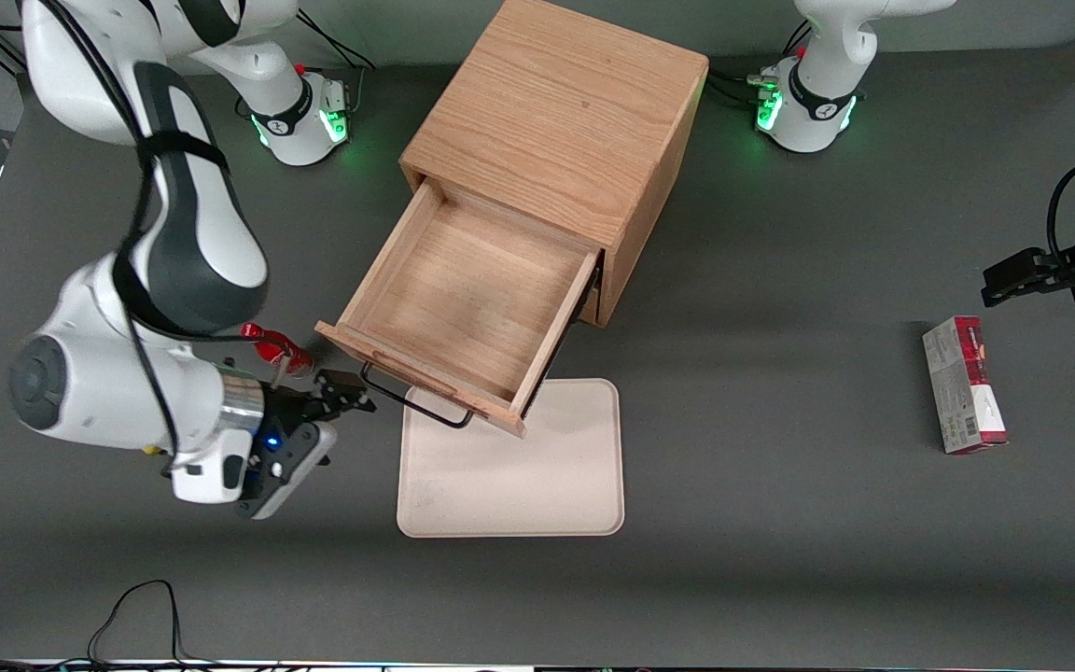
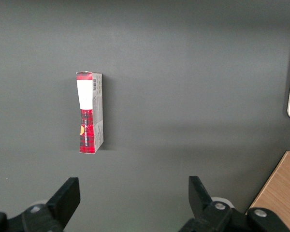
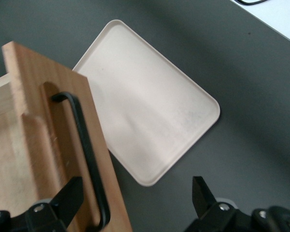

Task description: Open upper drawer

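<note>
A pale beige tray is being borne flat by the dark grey table toward its near edge, while a red-and-grey carton is being left lying on its side, well apart from the tray, toward the parked arm's end.

one cabinet, one open drawer, one tray, one box.

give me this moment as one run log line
task: open upper drawer | upper drawer: pulled out, empty | gripper: jaws open, beside the handle, not gripping | tray: partly under drawer front
</note>
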